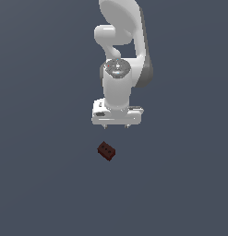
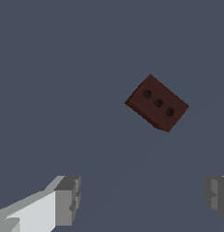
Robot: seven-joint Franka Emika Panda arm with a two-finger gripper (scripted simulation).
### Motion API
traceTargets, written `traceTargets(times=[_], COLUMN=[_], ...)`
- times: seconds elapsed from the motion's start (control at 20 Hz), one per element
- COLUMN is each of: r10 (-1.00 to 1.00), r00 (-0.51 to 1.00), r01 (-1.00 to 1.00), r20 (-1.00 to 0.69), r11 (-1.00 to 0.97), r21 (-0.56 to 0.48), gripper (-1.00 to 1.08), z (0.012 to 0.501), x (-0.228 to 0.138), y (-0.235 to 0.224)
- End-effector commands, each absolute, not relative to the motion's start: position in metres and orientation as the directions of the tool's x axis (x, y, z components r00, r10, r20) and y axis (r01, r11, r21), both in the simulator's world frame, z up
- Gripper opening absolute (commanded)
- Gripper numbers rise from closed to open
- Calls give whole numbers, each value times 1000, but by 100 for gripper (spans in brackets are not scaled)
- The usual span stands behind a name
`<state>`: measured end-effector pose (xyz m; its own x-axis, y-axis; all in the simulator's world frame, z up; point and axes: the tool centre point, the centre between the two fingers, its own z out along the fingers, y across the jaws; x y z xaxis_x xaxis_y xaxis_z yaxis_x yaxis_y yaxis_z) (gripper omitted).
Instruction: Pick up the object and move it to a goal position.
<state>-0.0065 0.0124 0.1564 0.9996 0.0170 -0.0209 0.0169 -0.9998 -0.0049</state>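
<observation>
The object is a small dark red-brown block [image 1: 106, 151] with three dark dots on its top face, lying on the flat grey floor. In the wrist view the block [image 2: 157, 103] lies skewed to the line between the fingers. My white gripper [image 1: 116, 126] hangs above the block and a little toward the exterior view's right, pointing down, with a clear gap below it. In the wrist view the gripper [image 2: 143, 199] is open and empty, its grey fingertips [image 2: 68, 199] wide apart, and the block lies ahead of the gap, apart from both.
The grey floor [image 1: 41, 184] stretches evenly all around the block. The white arm [image 1: 119, 55] rises behind the gripper. No other objects or goal marker show.
</observation>
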Motion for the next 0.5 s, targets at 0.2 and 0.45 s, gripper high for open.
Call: traceTargets(times=[0.2,0.45], r10=[33,67], r00=[999,998], r01=[33,67], r20=[-13,3], r11=[-999,-998], r21=[-6,-7], gripper=[100,100], z=[162,173], x=[-4,1], y=[23,45])
